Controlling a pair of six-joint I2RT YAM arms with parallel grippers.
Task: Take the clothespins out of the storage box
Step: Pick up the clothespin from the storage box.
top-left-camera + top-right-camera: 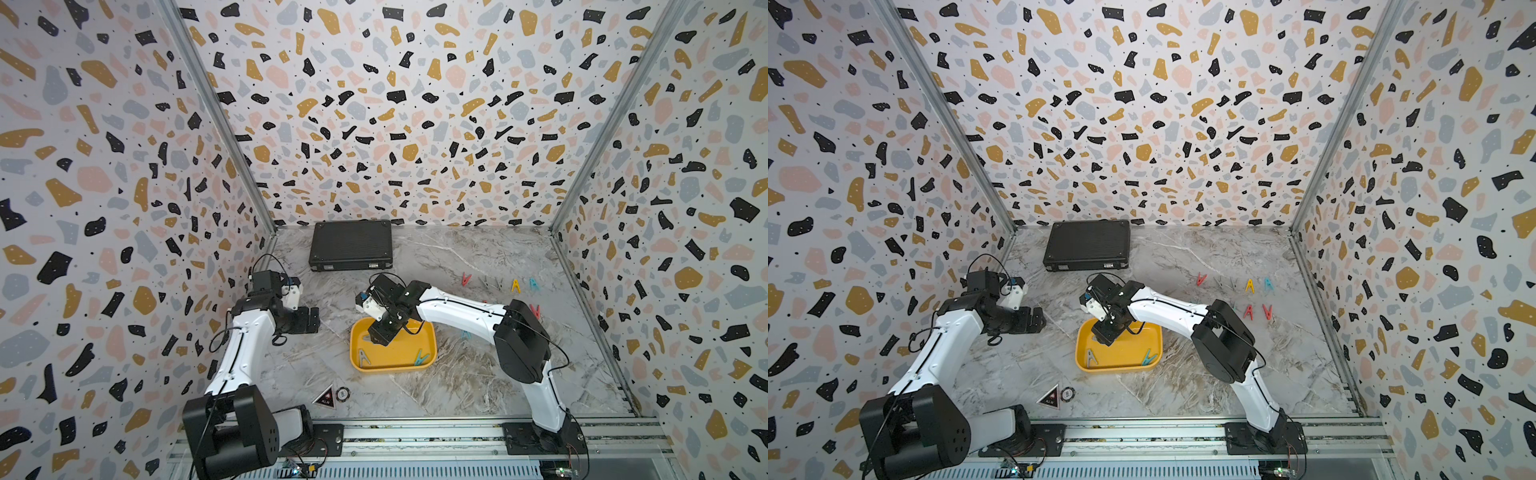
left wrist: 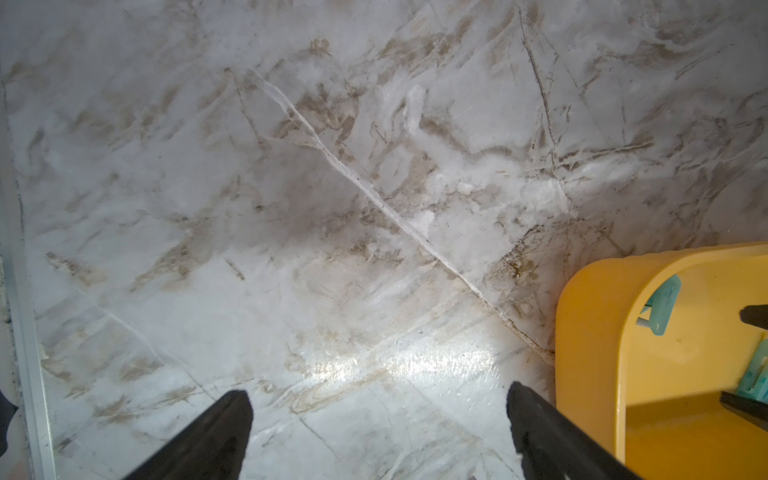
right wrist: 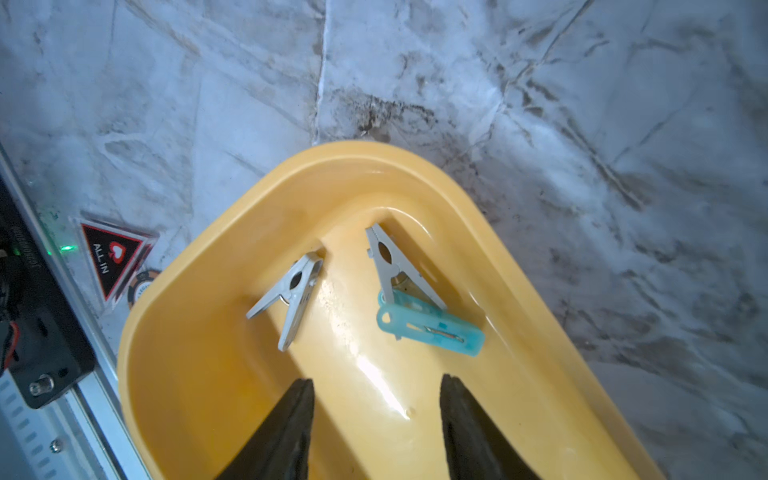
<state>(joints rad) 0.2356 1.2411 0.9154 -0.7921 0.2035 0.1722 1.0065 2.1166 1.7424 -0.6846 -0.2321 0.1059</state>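
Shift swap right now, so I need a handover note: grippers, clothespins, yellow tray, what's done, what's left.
Grippers: left gripper open, empty, over the bare marble table beside the yellow tray; right gripper half open, empty, above the tray's floor.
In tray: a grey clothespin, a second grey clothespin with a teal clothespin overlapping it; another teal piece in the corner near the right gripper.
Done: red clothespin, yellow clothespin, blue clothespin and more lie on the table, on the right arm's side.
Left: lift out what the tray holds.
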